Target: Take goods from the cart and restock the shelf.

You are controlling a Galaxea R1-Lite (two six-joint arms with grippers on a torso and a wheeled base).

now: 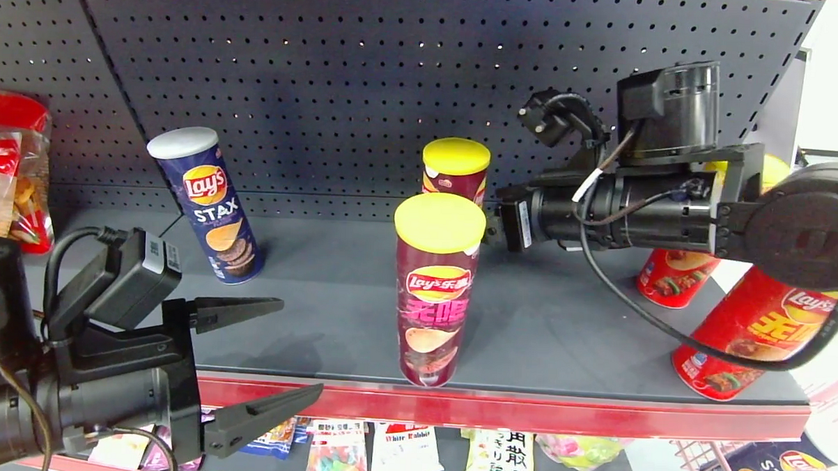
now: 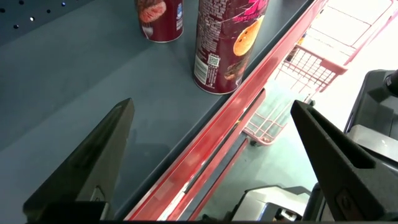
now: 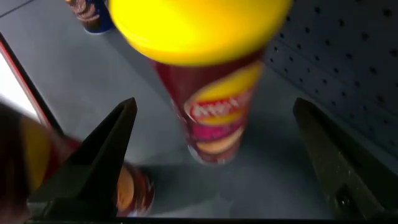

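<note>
Shelf (image 1: 548,324) stock stands with labels facing out for shoppers: red cans (image 1: 757,338) on the right, a blue can (image 1: 207,204) on the left. The cart (image 1: 732,462) sits low on the right, within reach for restocking. The left end effector (image 1: 300,346) hangs spread and empty off the shelf's front lip. The right end effector (image 3: 214,102) is spread around the rear maroon can (image 1: 455,168) without touching it, apparently lining it up behind the front maroon can (image 1: 436,292).
</note>
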